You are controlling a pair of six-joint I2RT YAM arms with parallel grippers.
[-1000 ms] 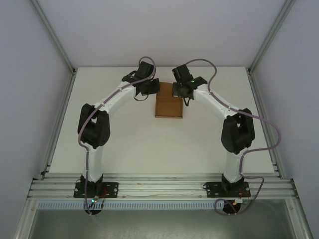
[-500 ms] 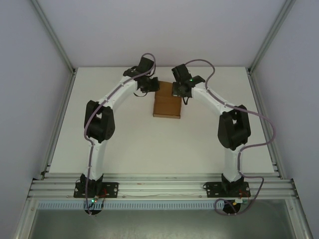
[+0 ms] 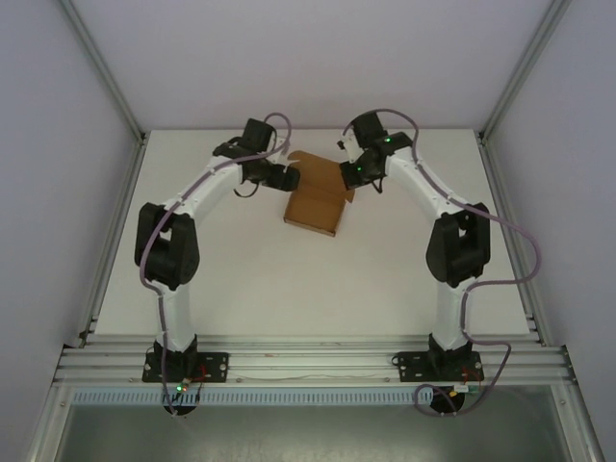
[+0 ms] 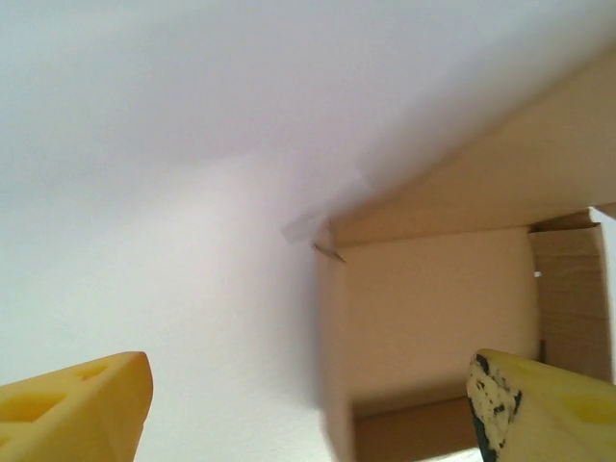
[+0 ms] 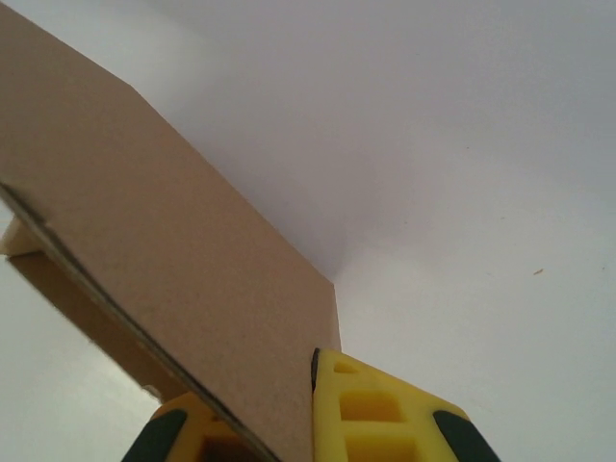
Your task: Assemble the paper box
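While the right tool [image 3: 352, 177] was clamped on a flap of the paper box [image 3: 312, 204], the left tool [image 3: 285, 177] stood with its jaws spread wide and nothing between them. From above, the box lay on the white bench [image 3: 289, 289], towards the far middle, between the two tools and turned slightly askew, its near end pointing down and a little left. Its far end was lifted, with a flap raised there.

On the left wrist view, the left tool [image 4: 308, 399] showed two yellow fingers [image 4: 82, 409] at the bottom corners, well apart, the right one scuffed with dark marks. Beyond them the box [image 4: 433, 318] stood open, its plain brown inner walls and a sloping flap above them in view.

On the right wrist view, the right tool [image 5: 289, 428] had its yellow fingers [image 5: 385, 414] closed against a slanting panel of the box [image 5: 164, 250], the cardboard edge running down between them. Every cardboard face seen was bare brown; the yellow fingers had moulded recesses.
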